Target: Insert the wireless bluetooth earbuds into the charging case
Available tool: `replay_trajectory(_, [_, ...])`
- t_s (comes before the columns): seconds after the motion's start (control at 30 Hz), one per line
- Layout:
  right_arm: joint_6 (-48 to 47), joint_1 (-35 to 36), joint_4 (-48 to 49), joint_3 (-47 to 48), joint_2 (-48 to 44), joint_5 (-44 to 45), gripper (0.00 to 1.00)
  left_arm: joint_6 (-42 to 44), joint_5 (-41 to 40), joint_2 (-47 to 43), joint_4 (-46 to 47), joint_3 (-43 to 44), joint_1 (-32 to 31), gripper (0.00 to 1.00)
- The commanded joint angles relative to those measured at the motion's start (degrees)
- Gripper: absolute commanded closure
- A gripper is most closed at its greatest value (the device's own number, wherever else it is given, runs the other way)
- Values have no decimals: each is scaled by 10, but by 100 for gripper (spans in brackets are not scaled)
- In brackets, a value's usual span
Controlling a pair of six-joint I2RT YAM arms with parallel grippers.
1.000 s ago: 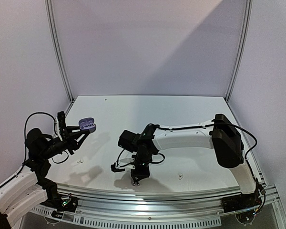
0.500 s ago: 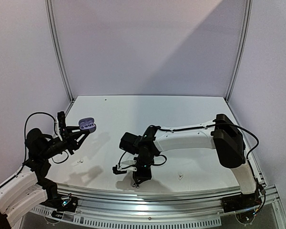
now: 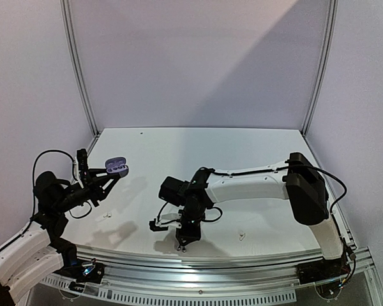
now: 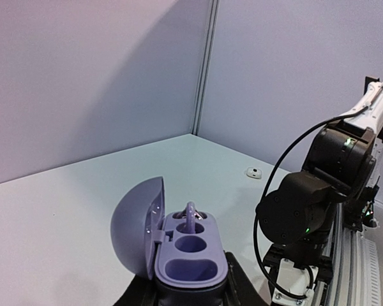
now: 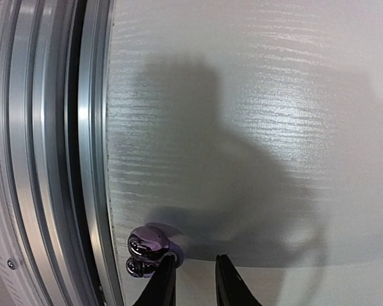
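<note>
At six o'clock on the table, right by the near edge, your right gripper is pointing down. Its fingers are standing narrowly parted and released, with only tabletop showing between them. Just outside the finger on the nine o'clock side of the wrist view, a dark earbud with a glossy glint is lying flat. Whether it is touching that finger you cannot tell. It is sitting at the table's edge, just beside the aluminium rail running down the nine o'clock side of that view.

Over at nine o'clock of the table, your left gripper is clenching the base of the lavender charging case and holding it up off the surface. The case is standing open, its lid tipping back toward twelve o'clock. A small lavender piece is standing in the far socket. A white earbud is lying on the table at four o'clock from the case, well apart from it.
</note>
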Motion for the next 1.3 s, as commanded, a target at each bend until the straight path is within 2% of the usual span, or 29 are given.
replay_trajectory(0.0, [18,4,-1,13,-10,-2,78,3,-3,2,8,-6,8,100])
replay_trajectory(0.33, [76,4,31,2,-50,-19,71,2,-3,0,9,-6,8,100])
replay_trajectory(0.43, [84,5,36,-10,-57,-27,67,2,-2,-1,9,-6,8,100])
replay_trajectory(0.6, [90,7,50,-40,-65,-44,53,1,-1,-2,8,-7,9,100])
replay_trajectory(0.7, [94,10,50,-39,-57,-41,49,2,0,-2,8,-7,8,100])
replay_trajectory(1.27, [122,17,56,-35,-16,-20,57,1,-1,1,10,-7,8,100])
